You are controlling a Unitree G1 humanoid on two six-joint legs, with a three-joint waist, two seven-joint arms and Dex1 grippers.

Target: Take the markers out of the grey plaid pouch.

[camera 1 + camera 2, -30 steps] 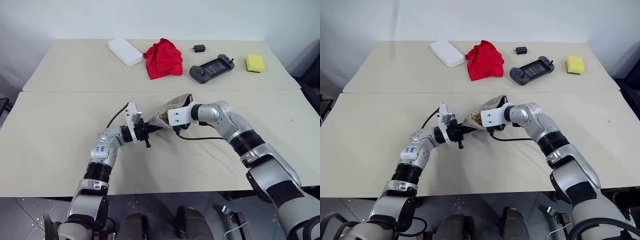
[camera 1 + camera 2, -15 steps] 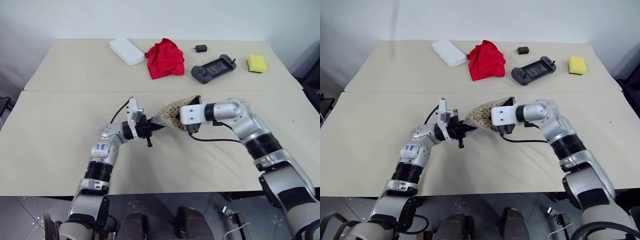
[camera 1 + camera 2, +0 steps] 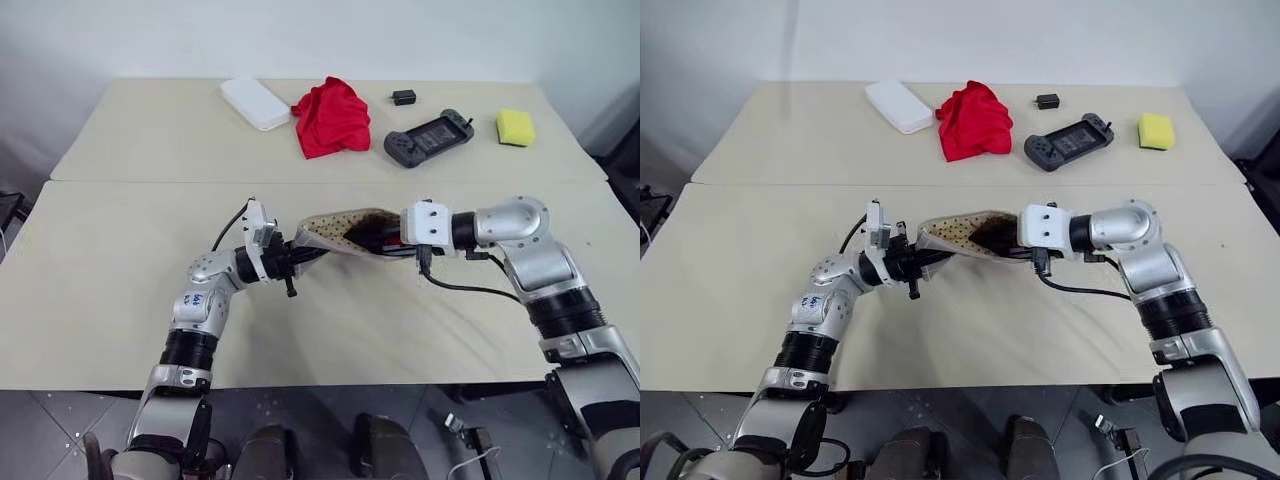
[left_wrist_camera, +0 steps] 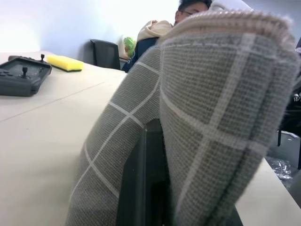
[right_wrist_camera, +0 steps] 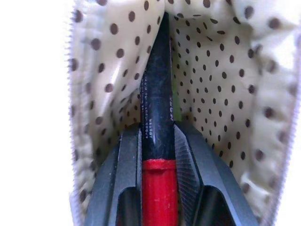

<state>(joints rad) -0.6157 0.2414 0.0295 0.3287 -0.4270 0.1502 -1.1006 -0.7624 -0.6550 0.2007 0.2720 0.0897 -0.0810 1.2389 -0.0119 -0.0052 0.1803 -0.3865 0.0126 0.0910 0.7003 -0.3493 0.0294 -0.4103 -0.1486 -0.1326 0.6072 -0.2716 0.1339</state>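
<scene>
Left gripper: black fingers pinched hard on the closed end of the grey plaid pouch, a soft woven fabric case with thin white grid lines, held clear above the near table. In the left wrist view the weave is coarse, folded thick around one dark finger. The pouch's mouth faces the right arm; its cream lining with brown polka dots shows there.

Right gripper: fingers inside the pouch mouth, clamped on a red marker, a smooth thin pen with a red cap and a long black barrel pointing into the pouch. A sliver of bright green lies beside it deep in the lining; too little visible to tell what it is.

Since a second ago the pouch has been stretched from a bunched lump into a long flat shape, and the right wrist has drawn off to the right.

Far table, left to right: white oblong plastic box, crumpled red cloth, small black adapter, dark grey handheld game controller, yellow sponge block.

Tiny lettering on the marker's barrel; unreadable.
</scene>
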